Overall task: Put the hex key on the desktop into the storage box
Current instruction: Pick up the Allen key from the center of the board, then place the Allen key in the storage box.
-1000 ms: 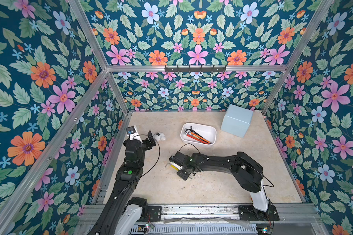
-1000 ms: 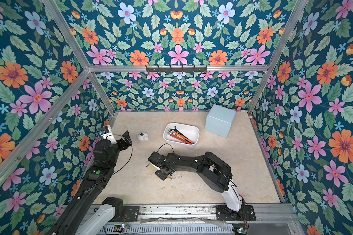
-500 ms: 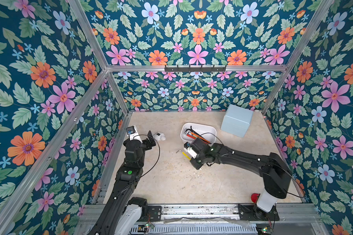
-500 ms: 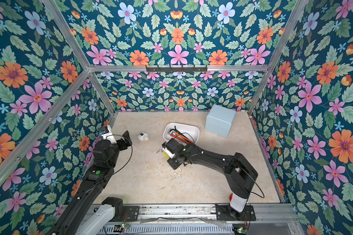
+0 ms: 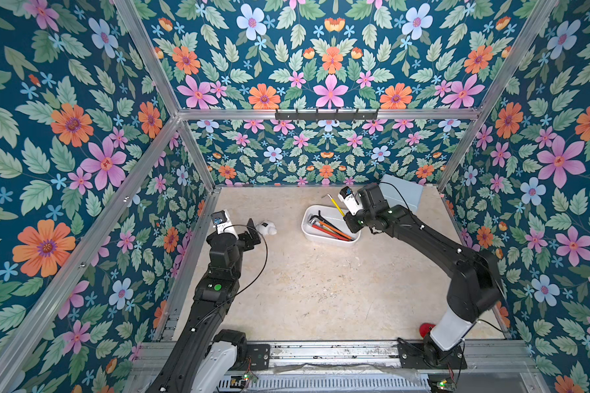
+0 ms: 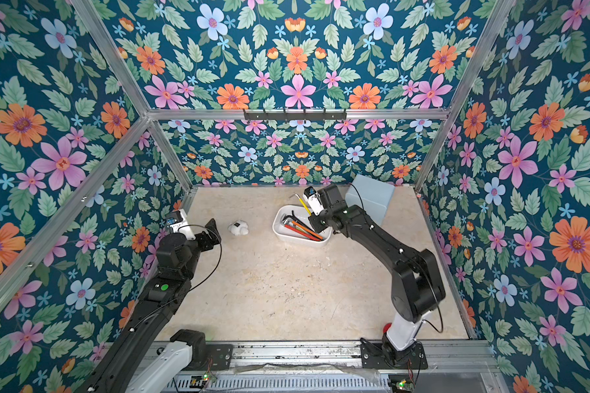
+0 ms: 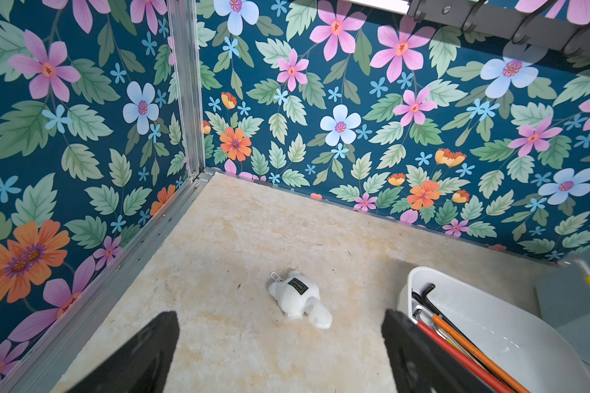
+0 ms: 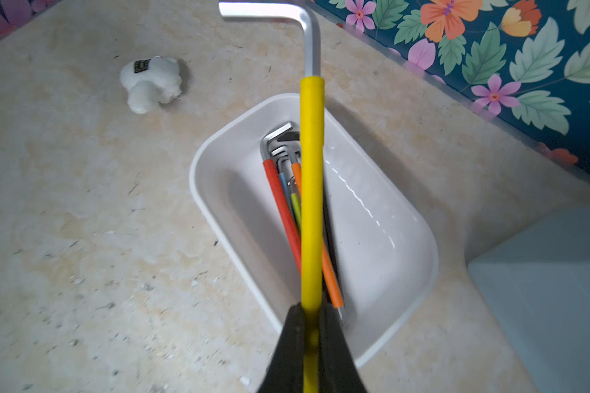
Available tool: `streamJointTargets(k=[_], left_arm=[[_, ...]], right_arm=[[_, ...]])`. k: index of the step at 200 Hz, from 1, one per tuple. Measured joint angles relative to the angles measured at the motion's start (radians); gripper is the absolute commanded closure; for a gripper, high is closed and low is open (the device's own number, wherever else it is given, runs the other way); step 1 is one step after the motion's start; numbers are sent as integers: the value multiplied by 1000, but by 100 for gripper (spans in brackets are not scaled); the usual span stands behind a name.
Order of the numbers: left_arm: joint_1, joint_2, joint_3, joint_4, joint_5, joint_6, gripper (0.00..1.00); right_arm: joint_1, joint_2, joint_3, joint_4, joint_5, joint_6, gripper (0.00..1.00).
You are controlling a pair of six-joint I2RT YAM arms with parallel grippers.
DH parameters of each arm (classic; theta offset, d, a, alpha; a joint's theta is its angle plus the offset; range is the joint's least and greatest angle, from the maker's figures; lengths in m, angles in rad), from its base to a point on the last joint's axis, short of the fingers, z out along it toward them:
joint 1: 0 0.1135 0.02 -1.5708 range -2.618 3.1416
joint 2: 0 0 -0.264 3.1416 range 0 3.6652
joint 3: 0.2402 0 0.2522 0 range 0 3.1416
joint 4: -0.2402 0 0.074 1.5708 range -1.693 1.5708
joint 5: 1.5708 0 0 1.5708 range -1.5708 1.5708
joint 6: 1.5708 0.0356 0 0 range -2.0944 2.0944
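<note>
Nearest, left gripper (image 5: 252,232) spread wide over the desktop (image 8: 82,221), white plush (image 7: 298,299) lying just ahead. Farther on, right gripper (image 8: 310,308) clamped on the hex key (image 8: 311,190), held in the air above the box (image 8: 194,183) and the coloured keys (image 8: 281,204) inside it: yellow sleeve, bare silver L-bend at the far end. Behind, blue box (image 8: 542,289) near the box's far corner.

We identify the hex key (image 8: 311,190) as an L-shaped silver bar with a yellow sleeve. The right gripper (image 8: 310,308) clamps its sleeve end, and it is raised over the storage box (image 8: 389,217). In a top view this white, round-cornered box lies slightly right of frame centre on the mottled beige desktop (image 5: 321,289) and contains several coloured keys (image 8: 281,204).
</note>
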Motion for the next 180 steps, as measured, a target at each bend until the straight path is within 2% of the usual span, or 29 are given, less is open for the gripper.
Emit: streamJointTargets(k=[49, 108, 151, 180], left_arm=[[0, -7, 0, 1, -7, 0, 1], [0, -3, -2, 5, -9, 1, 1], [0, -3, -4, 4, -10, 1, 1], [0, -2, -4, 3, -10, 1, 1]], right_arm=[[-18, 277, 209, -79, -1, -124, 100], [-18, 435, 342, -161, 0, -151, 100], [-17, 448, 338, -177, 1, -147, 69], [-12, 430, 314, -171, 6, -143, 62]])
